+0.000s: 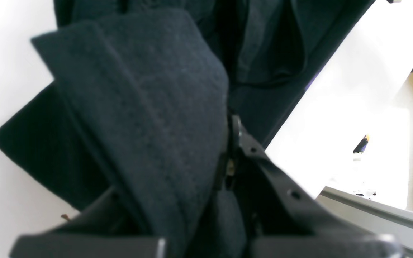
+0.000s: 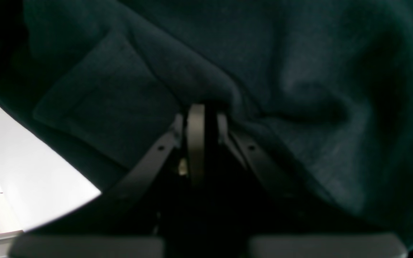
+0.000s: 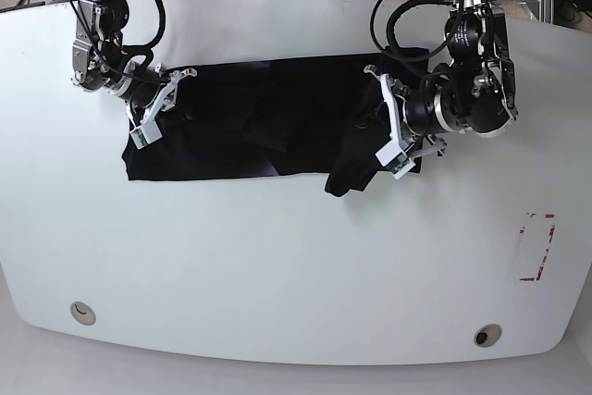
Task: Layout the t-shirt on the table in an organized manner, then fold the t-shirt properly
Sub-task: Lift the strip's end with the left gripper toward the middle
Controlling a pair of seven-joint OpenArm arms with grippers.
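The t-shirt (image 3: 250,122) lies as a wide black band across the far half of the table (image 3: 277,265), bunched into folds, with one corner hanging out toward the near edge beside the left gripper (image 3: 393,131). It shows only black cloth here, apart from a thin purple sliver along one edge in the left wrist view; any print is hidden or folded under. The left gripper's fingers are pressed together on a thick fold of the t-shirt (image 1: 138,107), which drapes over one finger and hides most of it. At the other end of the t-shirt, the right gripper (image 3: 148,108) has its fingers closed, pinching a ridge of the t-shirt (image 2: 299,89); that wrist view is dark and almost filled with cloth, so little else can be made out. A red tape mark (image 3: 538,247) sits well apart from the t-shirt, and two small holes (image 3: 81,312) lie by the table's near edge.
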